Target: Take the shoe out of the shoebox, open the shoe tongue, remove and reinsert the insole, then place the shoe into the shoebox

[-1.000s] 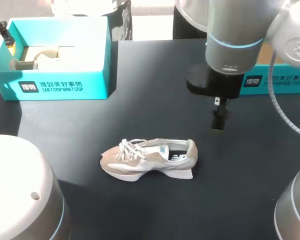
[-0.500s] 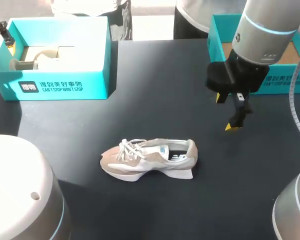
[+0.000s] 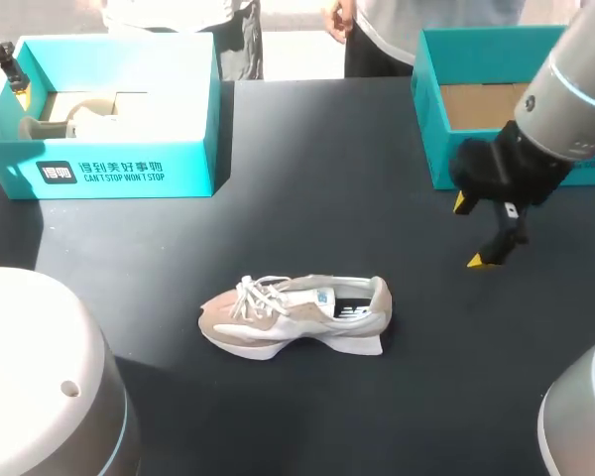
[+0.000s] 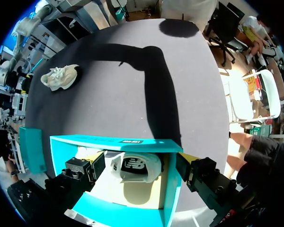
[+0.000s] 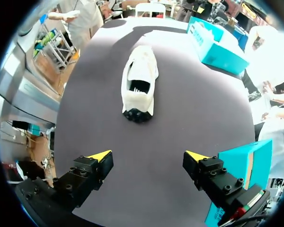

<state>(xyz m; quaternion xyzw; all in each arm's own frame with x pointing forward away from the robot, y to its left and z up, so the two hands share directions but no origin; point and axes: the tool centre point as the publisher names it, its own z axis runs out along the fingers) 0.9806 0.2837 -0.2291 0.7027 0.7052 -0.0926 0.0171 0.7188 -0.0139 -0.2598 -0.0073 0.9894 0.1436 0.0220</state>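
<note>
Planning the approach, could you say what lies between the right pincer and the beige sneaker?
Bare black tabletop, from right pincer to beige sneaker; right wrist view.

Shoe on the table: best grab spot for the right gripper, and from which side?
Grip the heel collar, one finger inside the opening and one behind it. The shoe stands upright on its sole with the heel pointing toward the open right gripper, so come in from the heel end, from above. That is likely its stiffest part.

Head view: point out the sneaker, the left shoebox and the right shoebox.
sneaker [image 3: 297,313], head view, side of the upper
left shoebox [image 3: 119,171], head view, front wall
right shoebox [image 3: 481,104], head view, bare cardboard floor
</note>
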